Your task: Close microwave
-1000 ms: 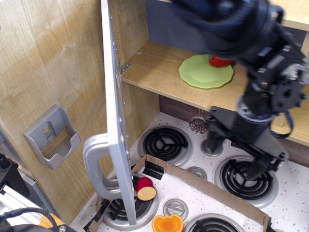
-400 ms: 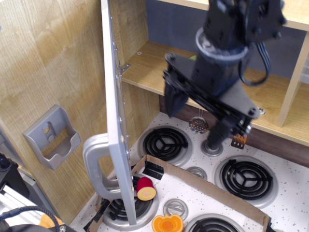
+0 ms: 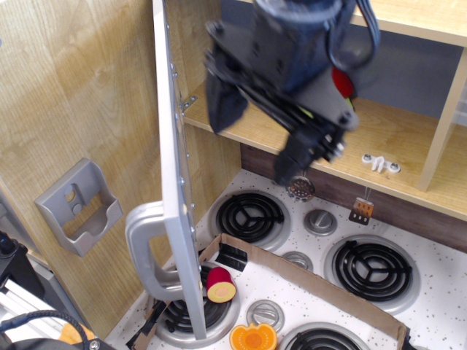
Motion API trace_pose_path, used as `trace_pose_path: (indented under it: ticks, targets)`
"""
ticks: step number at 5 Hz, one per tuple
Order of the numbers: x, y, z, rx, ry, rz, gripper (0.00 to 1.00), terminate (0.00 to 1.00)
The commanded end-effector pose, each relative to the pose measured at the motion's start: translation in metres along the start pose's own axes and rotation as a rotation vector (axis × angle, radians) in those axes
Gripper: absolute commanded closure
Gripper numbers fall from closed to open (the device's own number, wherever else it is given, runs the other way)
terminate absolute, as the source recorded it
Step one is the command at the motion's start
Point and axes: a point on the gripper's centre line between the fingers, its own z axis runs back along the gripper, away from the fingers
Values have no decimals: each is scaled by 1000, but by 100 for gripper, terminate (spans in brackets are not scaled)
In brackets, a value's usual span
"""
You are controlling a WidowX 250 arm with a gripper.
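Gripper [image 3: 255, 138] hangs at upper centre, fingers spread open and empty, just right of the microwave [image 3: 177, 219] door. Judged step: approach; next, press the door's outer face to swing it shut. Door stands wide open, edge-on at centre left, its silver handle [image 3: 142, 248] facing left.

You see four coil burners [image 3: 252, 216], three silver knobs [image 3: 320, 222] and one cardboard strip [image 3: 314, 281]. You have one microwave door [image 3: 175, 182], one grey wall holder [image 3: 79, 206], three toy foods [image 3: 220, 284].
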Motion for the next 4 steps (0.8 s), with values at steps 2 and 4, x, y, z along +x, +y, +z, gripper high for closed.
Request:
trace_pose_path:
  ticks: [2,4]
  targets:
    - [-36,39,22,45,-61,23,0,0]
    - [-61,56,2,57,25,37,0,0]
